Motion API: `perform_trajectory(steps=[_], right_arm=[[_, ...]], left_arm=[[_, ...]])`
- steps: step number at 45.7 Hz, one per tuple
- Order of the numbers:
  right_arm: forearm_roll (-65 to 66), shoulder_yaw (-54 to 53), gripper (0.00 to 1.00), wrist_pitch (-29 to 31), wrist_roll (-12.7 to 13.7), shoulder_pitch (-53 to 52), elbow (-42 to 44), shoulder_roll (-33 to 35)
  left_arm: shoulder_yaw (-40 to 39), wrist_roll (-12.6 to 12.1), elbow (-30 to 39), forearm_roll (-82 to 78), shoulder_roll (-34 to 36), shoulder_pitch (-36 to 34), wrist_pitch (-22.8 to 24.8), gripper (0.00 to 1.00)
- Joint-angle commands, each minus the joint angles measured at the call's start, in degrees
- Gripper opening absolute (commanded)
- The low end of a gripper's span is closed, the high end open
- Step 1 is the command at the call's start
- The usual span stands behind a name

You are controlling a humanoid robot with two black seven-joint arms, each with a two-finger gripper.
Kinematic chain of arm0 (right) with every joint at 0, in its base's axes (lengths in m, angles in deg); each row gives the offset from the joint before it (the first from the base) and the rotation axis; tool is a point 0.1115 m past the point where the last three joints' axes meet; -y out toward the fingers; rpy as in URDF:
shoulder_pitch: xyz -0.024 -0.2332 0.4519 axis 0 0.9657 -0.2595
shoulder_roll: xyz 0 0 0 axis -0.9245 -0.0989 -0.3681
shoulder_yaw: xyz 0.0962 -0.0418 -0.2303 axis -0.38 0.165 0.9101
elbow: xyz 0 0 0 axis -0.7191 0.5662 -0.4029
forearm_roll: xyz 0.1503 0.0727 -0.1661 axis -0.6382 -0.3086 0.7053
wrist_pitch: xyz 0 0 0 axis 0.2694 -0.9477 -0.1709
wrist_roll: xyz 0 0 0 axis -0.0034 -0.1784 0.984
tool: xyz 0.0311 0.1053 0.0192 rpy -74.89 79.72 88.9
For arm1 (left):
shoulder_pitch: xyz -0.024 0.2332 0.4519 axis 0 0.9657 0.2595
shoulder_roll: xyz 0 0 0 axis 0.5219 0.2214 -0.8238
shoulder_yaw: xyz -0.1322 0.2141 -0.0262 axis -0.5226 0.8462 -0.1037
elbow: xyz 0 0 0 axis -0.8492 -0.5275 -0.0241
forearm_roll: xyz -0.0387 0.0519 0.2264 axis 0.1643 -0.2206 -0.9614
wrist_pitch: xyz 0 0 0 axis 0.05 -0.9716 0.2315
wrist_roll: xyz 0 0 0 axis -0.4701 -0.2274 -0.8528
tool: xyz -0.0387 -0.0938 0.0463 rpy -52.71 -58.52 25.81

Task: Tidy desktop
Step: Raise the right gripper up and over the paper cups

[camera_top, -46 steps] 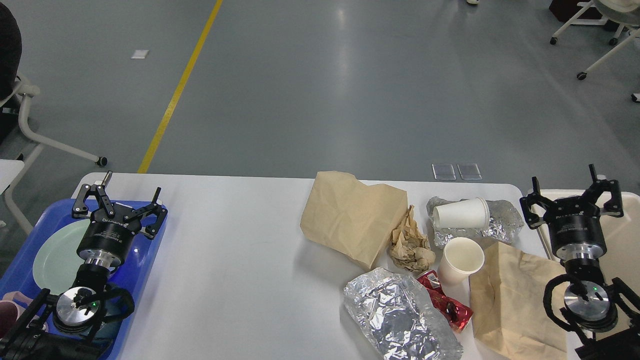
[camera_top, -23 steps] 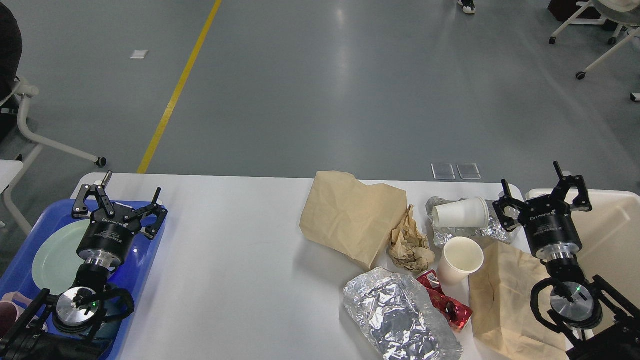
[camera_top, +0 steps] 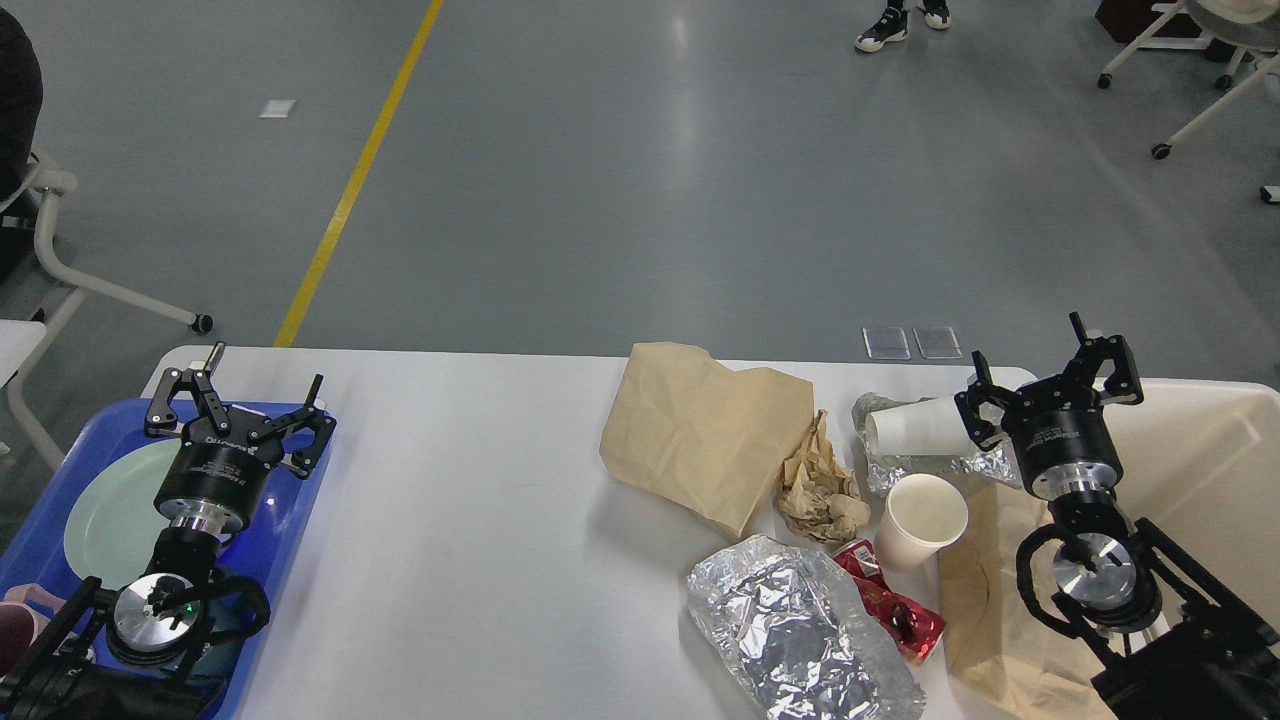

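Note:
The white desktop (camera_top: pixel 470 520) holds litter on its right half: a flat brown paper bag (camera_top: pixel 700 430), a crumpled brown paper (camera_top: pixel 820 485), an upright white paper cup (camera_top: pixel 922 520), a white cup lying on its side (camera_top: pixel 915 428) on foil (camera_top: pixel 900 468), a large crumpled foil sheet (camera_top: pixel 800 630), a red wrapper (camera_top: pixel 890 605) and a second brown bag (camera_top: pixel 1000 610). My right gripper (camera_top: pixel 1045 370) is open and empty, just right of the lying cup. My left gripper (camera_top: pixel 240 395) is open and empty above the blue tray.
A blue tray (camera_top: pixel 290 520) with a pale green plate (camera_top: pixel 110 510) sits at the left edge. A beige bin (camera_top: pixel 1200 470) stands off the right edge. A pink cup (camera_top: pixel 15 620) is at the bottom left. Chairs stand on the grey floor.
My right arm has moved left and away from me, from over the beige bin to beside the lying cup. The left arm has not moved. A person's feet came into view at the top.

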State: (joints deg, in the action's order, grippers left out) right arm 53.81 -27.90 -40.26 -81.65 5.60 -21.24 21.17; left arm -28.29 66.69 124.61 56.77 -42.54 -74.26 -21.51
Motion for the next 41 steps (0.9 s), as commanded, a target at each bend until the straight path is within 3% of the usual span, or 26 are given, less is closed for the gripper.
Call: perform_trajectory(steps=[1, 15, 24, 33, 41], right_arm=[[0.1, 2.7, 1.0, -2.0, 0.0, -2.1, 0.2, -0.1], [0.0, 10.9, 1.0, -3.9, -0.2, -5.3, 0.5, 1.3], [-0.3, 29.8, 1.0, -1.9, -0.6, -14.1, 0.8, 14.3], [-0.8, 61.7, 1.0, -1.8, -0.6, -33.1, 1.6, 19.9], [-1.0, 100.1, 1.0, -0.6, -0.4, -57.2, 1.2, 20.0]], left_arm=[[0.0, 0.0, 0.0, 0.0, 0.0, 0.0, 0.0, 0.97], [0.0, 0.0, 0.0, -0.1, 0.0, 0.0, 0.0, 0.97], [0.0, 0.0, 0.0, 0.0, 0.1, 0.1, 0.0, 0.97], [0.0, -0.1, 0.0, -0.1, 0.0, 0.0, 0.0, 0.97], [0.0, 0.0, 0.0, -0.1, 0.0, 0.0, 0.0, 0.97]])
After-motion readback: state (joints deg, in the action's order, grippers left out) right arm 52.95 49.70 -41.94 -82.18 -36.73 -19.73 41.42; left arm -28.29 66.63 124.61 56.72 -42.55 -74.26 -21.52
